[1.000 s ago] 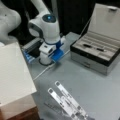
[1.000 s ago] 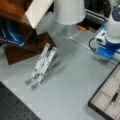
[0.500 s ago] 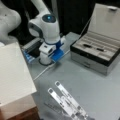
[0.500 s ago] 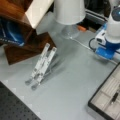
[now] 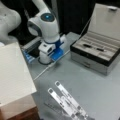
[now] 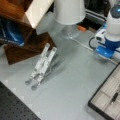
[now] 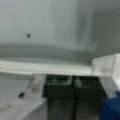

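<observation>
One white box point(image 5: 15, 75): sat at 9 o'clock in a front view.
Folding metal stand point(image 5: 66, 100): lay at 6 o'clock, well apart from the arm.
Gripper point(image 5: 45, 58): stood low at 11 o'clock, tips down at the table point(image 5: 95, 85); fingers point(image 7: 60, 90) pressed together in the wrist view, nothing held.
Cable point(image 5: 50, 66): ran just beside the gripper, toward 7 o'clock.
Open case point(image 5: 97, 53): rested at 3 o'clock, pens point(image 5: 93, 47) inside.
Care: judged best to move slowly and straight up, clear of the cable.
</observation>
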